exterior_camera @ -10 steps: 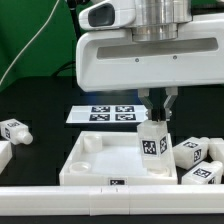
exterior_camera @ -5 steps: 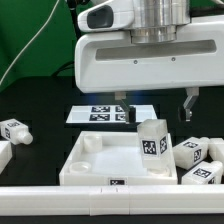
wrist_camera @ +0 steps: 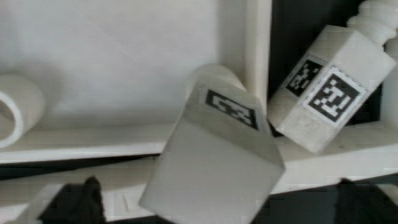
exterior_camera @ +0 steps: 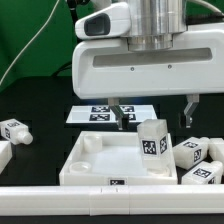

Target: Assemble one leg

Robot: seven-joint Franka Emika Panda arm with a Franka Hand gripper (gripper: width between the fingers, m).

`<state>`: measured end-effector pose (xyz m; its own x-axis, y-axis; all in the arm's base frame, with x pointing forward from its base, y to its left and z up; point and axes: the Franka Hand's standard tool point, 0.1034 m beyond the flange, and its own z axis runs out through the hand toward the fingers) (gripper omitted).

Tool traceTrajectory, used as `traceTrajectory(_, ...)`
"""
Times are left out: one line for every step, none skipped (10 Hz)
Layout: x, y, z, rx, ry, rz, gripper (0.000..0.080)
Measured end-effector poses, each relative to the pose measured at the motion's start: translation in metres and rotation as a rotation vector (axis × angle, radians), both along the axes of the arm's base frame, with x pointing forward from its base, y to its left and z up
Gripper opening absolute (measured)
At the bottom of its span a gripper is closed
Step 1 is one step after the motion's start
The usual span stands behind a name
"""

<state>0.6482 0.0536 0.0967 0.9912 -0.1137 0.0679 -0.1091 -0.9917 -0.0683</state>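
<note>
The leg (exterior_camera: 152, 147) stands on end in the tray's (exterior_camera: 95, 160) corner at the exterior view's right, the gripper (exterior_camera: 154, 121) just above it with fingers (exterior_camera: 121, 116) spread wide, gripping nothing, and the marker board (exterior_camera: 100, 113) behind.

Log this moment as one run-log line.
tool: open, fingers wide either side of leg, not touching | leg: upright in panel corner | another leg: lying beside panel
</note>
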Motion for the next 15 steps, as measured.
traceTrajectory(-0.0003,-0.0001,-0.0027,-0.001,0.001,0.000,0.0649)
traceTrajectory(-0.0003,-0.0001,-0.0028,-0.001,0.001,0.000,0.0649)
traceTrajectory(-0.0003,-0.0001,-0.0029,-0.001,0.001,0.000,0.0560)
traceTrajectory(-0.0004,0.0000,-0.0031,-0.001,0.001,0.000,0.0423)
traceTrajectory(-0.0005,0.0005,-0.0031,-0.001,0.001,0.000,0.0423)
traceTrajectory(0.0009,0.0017,-0.0022,-0.001,-0.006,0.001,0.0279)
traceTrajectory(0.0007,0.0023,-0.0025,-0.001,-0.005,0.002,0.0279)
traceTrajectory(0.0007,0.0024,-0.0025,-0.001,-0.005,0.002,0.0279)
traceTrajectory(0.0007,0.0023,-0.0025,-0.001,-0.005,-0.002,0.0279)
traceTrajectory(0.0007,0.0024,-0.0026,0.001,-0.004,-0.023,0.0279)
traceTrajectory(0.0007,0.0023,-0.0026,0.001,-0.004,-0.024,0.0279)
traceTrajectory(0.0006,0.0027,-0.0027,0.008,0.000,-0.080,0.0279)
traceTrajectory(0.0006,0.0032,-0.0028,0.017,0.006,-0.176,0.0281)
traceTrajectory(0.0005,0.0032,-0.0029,0.021,0.009,-0.230,0.0281)
traceTrajectory(0.0005,0.0033,-0.0029,0.026,0.013,-0.280,0.0281)
